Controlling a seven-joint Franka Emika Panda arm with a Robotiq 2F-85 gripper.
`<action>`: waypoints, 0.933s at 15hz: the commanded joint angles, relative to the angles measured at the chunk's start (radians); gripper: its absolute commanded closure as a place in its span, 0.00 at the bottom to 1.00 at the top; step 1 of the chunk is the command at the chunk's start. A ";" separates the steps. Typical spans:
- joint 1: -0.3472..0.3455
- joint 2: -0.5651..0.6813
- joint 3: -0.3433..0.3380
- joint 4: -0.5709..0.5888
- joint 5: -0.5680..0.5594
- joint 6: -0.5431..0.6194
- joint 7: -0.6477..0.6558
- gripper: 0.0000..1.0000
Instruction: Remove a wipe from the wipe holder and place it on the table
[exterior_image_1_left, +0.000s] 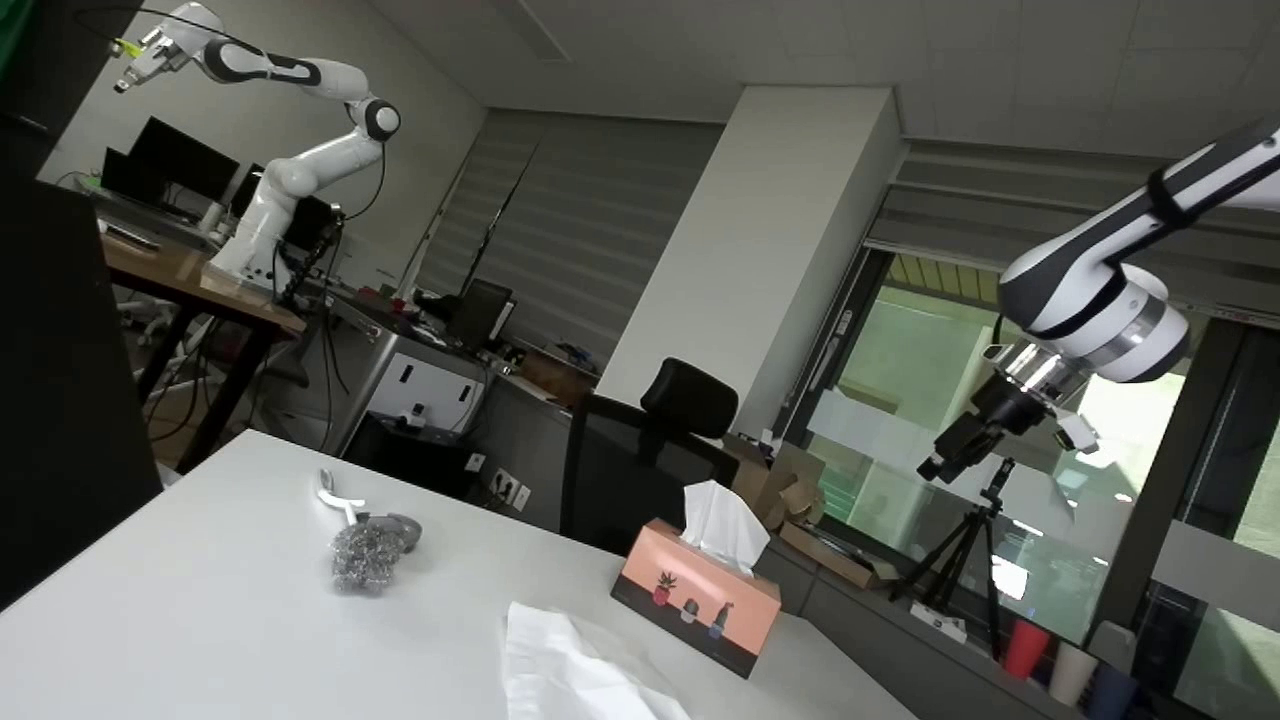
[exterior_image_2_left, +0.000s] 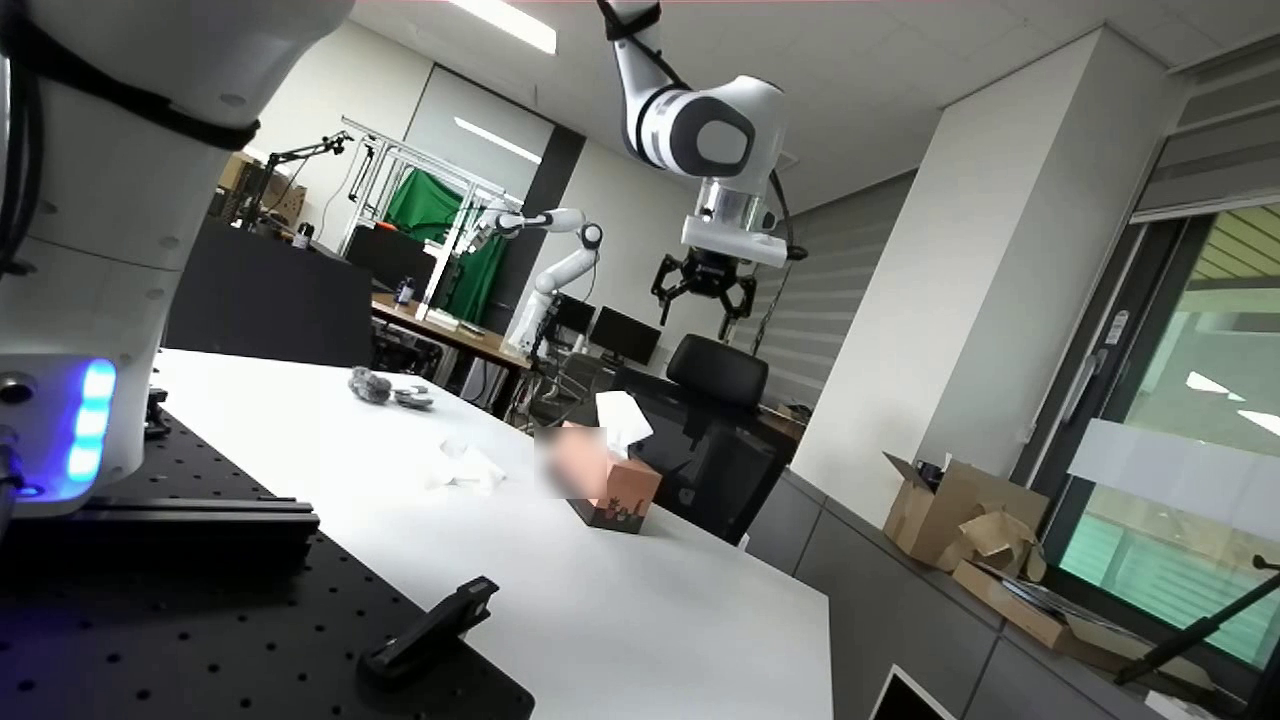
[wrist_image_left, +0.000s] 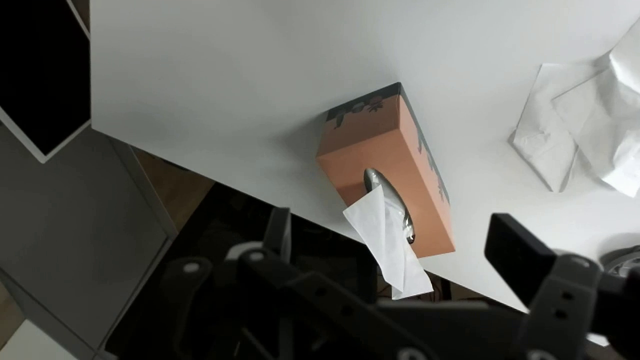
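Currently, the gripper (exterior_image_2_left: 696, 322) is raised well above the table (exterior_image_1_left: 200, 600), with its two fingers (wrist_image_left: 517, 255) spread wide. The wipe (wrist_image_left: 385, 240) protrudes from the top of the wipe holder (wrist_image_left: 400, 165), an orange box with a dark lower band and plant motifs. In the wrist view, the wipe appears between the fingers and apart from both. In an exterior view, the wipe holder stands upright at the right of the table. Creased loose wipes (exterior_image_1_left: 580, 670) lie to its left, nearer the viewer. Farther left, a silvery mesh bundle (exterior_image_1_left: 362, 560) rests just beside a curved white piece (exterior_image_1_left: 340, 500). A black chair (exterior_image_1_left: 630, 460) stands beyond the far edge.
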 joint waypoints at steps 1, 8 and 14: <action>-0.094 0.209 0.085 0.239 0.088 -0.056 -0.156 0.00; -0.198 0.517 0.236 0.614 -0.020 -0.155 -0.171 0.00; -0.204 0.591 0.307 0.688 -0.077 -0.178 -0.166 0.00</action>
